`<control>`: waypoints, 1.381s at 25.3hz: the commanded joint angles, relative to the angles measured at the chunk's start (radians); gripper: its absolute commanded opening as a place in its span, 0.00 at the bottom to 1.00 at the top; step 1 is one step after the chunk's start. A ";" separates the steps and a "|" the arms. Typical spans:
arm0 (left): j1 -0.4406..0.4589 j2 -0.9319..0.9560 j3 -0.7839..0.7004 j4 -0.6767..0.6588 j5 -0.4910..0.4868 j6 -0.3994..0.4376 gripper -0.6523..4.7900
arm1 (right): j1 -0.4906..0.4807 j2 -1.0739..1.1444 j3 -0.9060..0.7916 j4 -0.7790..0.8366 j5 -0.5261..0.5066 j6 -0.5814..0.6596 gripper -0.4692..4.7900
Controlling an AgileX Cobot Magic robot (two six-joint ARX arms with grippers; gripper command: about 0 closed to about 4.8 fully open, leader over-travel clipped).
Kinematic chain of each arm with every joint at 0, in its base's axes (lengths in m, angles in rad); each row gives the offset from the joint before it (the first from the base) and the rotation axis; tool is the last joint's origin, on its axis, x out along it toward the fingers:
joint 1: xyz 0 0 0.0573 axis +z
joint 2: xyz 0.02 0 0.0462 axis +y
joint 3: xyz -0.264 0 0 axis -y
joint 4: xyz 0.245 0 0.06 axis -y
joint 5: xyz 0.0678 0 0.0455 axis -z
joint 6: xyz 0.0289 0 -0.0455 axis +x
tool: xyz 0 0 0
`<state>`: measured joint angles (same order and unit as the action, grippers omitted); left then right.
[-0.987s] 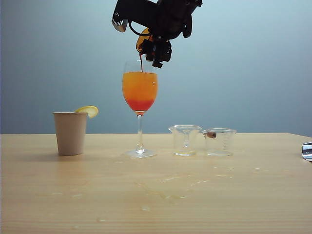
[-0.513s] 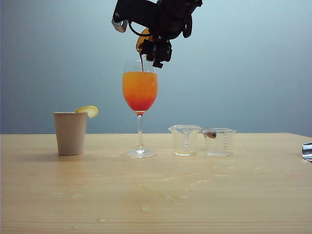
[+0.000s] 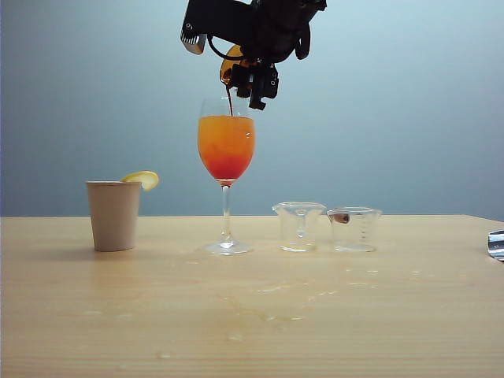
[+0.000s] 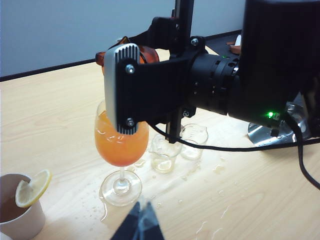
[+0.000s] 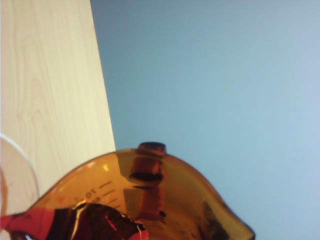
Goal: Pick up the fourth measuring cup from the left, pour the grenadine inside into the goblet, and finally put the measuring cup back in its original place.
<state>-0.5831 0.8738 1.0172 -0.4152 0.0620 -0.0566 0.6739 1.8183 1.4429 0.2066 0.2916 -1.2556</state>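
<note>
- Exterior view: the right gripper (image 3: pixel 253 79) hangs above the goblet (image 3: pixel 226 177), clamped on the fourth measuring cup (image 3: pixel 229 67), which is tipped with its spout over the goblet's rim. A thin thread of grenadine (image 3: pixel 229 101) falls into the bowl, where a red layer lies under orange juice. The goblet stands on the table (image 3: pixel 252 315) between a paper cup (image 3: pixel 113 214) with a lemon slice (image 3: pixel 142 179) on the left and two clear measuring cups (image 3: pixel 299 226) on the right. The table's near half is open, with only wet patches; a metal object (image 3: pixel 496 244) sits at the right edge.
- Left wrist view: the left gripper (image 4: pixel 140 222) shows only its dark fingertips, close together, well back from the goblet (image 4: pixel 120 150). The right arm (image 4: pixel 200 85) spans the space above the goblet.
- Right wrist view: the fourth measuring cup (image 5: pixel 150 200) fills the lower frame, tilted, red liquid pooled at its spout; the table edge (image 5: pixel 102 80) runs beside it.
</note>
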 commanded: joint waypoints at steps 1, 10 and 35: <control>0.001 -0.003 0.003 0.013 0.006 0.005 0.11 | 0.005 -0.004 0.008 0.050 -0.006 -0.002 0.37; 0.001 -0.003 0.003 0.013 0.006 0.005 0.11 | 0.008 -0.004 0.008 0.058 -0.022 -0.003 0.37; 0.001 -0.003 0.003 0.013 0.006 0.005 0.11 | 0.017 -0.004 0.007 0.062 -0.032 -0.067 0.37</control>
<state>-0.5835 0.8738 1.0172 -0.4152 0.0624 -0.0566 0.6872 1.8183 1.4429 0.2359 0.2611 -1.3151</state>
